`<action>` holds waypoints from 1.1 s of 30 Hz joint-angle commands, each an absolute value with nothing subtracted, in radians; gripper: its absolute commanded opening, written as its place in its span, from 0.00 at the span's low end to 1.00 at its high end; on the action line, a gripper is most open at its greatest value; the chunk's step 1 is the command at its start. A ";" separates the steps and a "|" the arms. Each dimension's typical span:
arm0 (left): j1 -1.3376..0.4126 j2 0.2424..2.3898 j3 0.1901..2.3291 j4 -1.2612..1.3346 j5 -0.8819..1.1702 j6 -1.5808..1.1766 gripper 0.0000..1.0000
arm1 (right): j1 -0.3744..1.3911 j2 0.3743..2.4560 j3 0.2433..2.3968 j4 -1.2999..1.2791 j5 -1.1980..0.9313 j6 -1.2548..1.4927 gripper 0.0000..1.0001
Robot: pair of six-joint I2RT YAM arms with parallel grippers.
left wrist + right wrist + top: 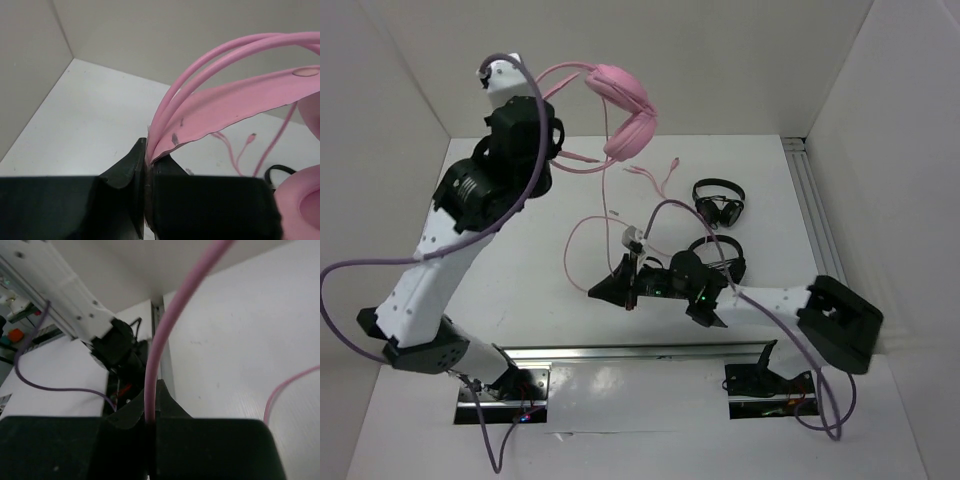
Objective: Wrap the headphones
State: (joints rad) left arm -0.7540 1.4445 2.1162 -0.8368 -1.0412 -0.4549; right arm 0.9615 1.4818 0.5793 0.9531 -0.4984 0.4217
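The left pincer [148,152] is clenched on the pink headband [235,102] of the headphones [625,105]. It holds them raised above the far part of the white counter [520,280], with an earcup [630,135] hanging down. The right pincer [150,416] is raised well above the counter's middle, clamped on the thin pink cable [165,330], which rises from between its jaws, and two small black headsets [719,203] lie on the counter to that pincer's right.
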 commanded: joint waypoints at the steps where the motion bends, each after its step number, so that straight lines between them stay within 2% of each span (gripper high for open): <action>1: -0.590 1.483 2.160 -0.848 -0.856 -0.564 0.00 | 1.018 1.303 0.580 0.732 -0.341 0.261 0.00; 6: -0.453 1.548 2.135 -0.874 -0.689 -0.635 0.00 | 1.045 1.204 0.646 0.519 -0.366 0.203 0.00; 13: -0.416 1.637 2.068 -0.985 -0.784 -0.704 0.00 | 1.055 1.194 0.853 0.215 -0.480 0.098 0.00; 17: -0.425 1.686 1.984 -0.985 -0.844 -0.643 0.00 | 1.055 1.193 1.021 0.031 -0.471 -0.009 0.00; 23: -0.491 1.778 1.864 -1.117 -0.856 -0.605 0.00 | 1.026 1.259 1.297 -0.324 -0.283 -0.196 0.00; 28: -0.528 1.633 1.541 -0.959 -0.672 -0.428 0.00 | 1.014 1.258 1.313 -0.411 -0.007 -0.333 0.00; 29: -0.528 1.615 1.508 -0.945 -0.660 -0.416 0.00 | 1.014 1.258 1.302 -0.425 0.076 -0.333 0.00; 33: -0.517 1.569 1.411 -0.914 -0.595 -0.364 0.00 | 0.999 1.239 1.351 -0.468 0.181 -0.370 0.00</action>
State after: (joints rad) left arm -0.5327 1.6779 1.4258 -1.0260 -0.6361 -0.4187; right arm 1.0035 1.2751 1.2747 -0.4355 0.0082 -0.2943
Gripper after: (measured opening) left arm 0.147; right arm 0.015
